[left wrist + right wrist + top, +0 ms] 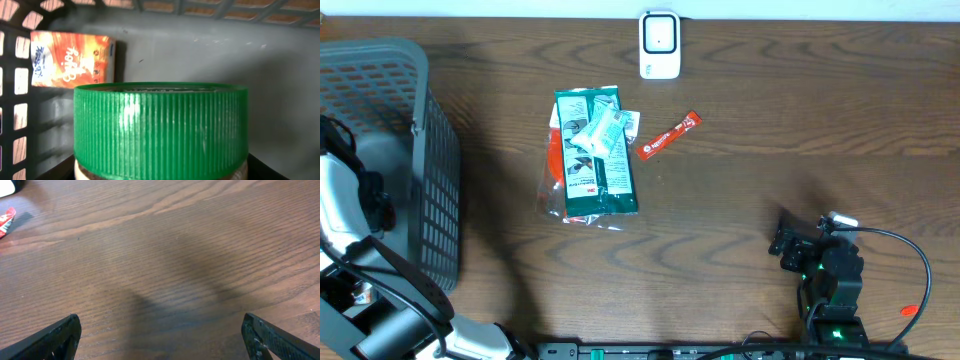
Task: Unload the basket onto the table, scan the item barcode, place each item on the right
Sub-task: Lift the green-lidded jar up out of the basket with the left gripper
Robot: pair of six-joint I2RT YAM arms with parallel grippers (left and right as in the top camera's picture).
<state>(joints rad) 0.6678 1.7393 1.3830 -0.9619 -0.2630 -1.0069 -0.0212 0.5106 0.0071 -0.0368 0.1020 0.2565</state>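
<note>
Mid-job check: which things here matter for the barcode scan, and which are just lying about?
For the job:
- green-lidded jar, right in front of the left wrist camera
- white scanner, likely
- grey basket

Lying about, for now:
- green packets
- red sachet
- orange box in the basket

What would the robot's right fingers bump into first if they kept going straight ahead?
Probably just the bare wooden table: the open right fingers tilt down toward it, with nothing in between. The red packet lies far off to the side, outside that line, though depth is unclear.
</note>
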